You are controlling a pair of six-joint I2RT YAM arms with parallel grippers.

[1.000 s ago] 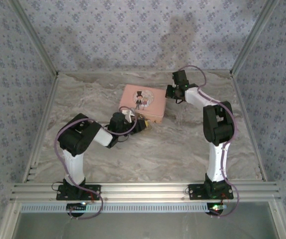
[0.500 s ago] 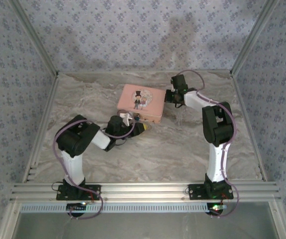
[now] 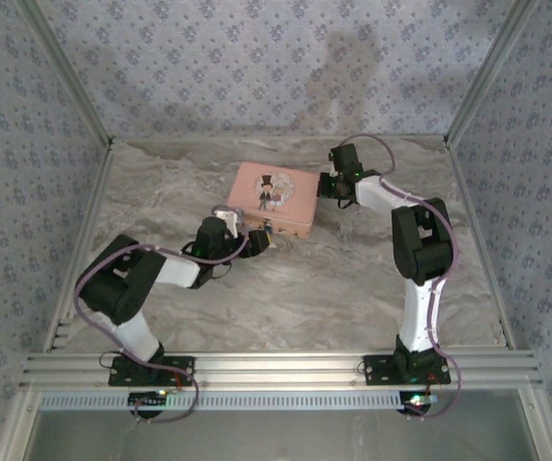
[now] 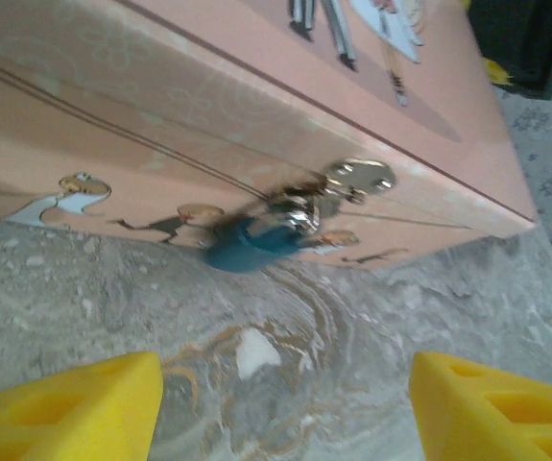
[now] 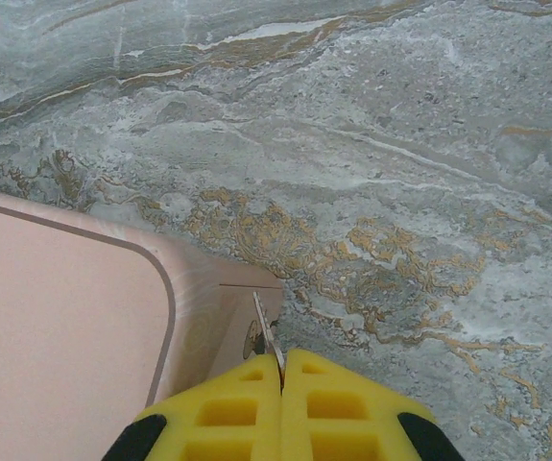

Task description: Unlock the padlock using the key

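The padlock (image 4: 250, 241) is a blurred bluish body with a silver shackle, hanging from the clasp on the front wall of the pink tin (image 4: 160, 106). My left gripper (image 4: 285, 413) is open, its yellow fingers (image 4: 64, 408) wide apart, a short way back from the padlock with bare marble between them. In the top view it (image 3: 256, 240) sits just in front of the tin (image 3: 276, 195), near the padlock (image 3: 268, 229). My right gripper (image 5: 281, 360) is shut on the key (image 5: 267, 334), a thin metal blade sticking out beside the tin's corner (image 5: 208, 307). In the top view it (image 3: 324, 185) is at the tin's right end.
The tin lies on a marbled tabletop (image 3: 352, 279) with open room in front and to the left. Aluminium rails (image 3: 276, 365) frame the near edge, and patterned walls close the back and sides.
My left gripper has opened and pulled back to the left, away from the padlock. The right gripper stayed at the tin's right end, almost still with the key.
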